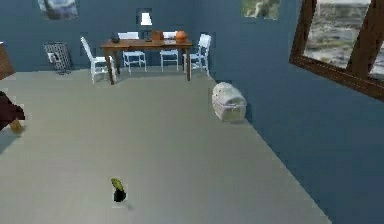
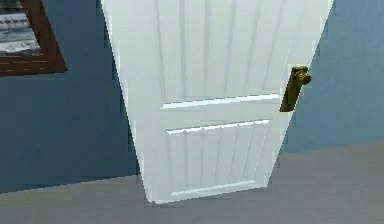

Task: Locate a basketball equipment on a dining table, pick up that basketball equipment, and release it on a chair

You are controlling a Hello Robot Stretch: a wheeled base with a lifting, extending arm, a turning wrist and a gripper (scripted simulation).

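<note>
Orange and round, the basketball sits on the brown wooden worktop at the far blue wall, toward its right end in the forward view. Four white chairs stand around it: one at each end and two along the far side. Two pictures hang high on the walls. One pale chest stands on the floor by the right-hand wall, and one small yellow-green thing lies nearer. The arm side view faces one white panelled door with one brass handle. What state the fingers are in cannot be told.
</note>
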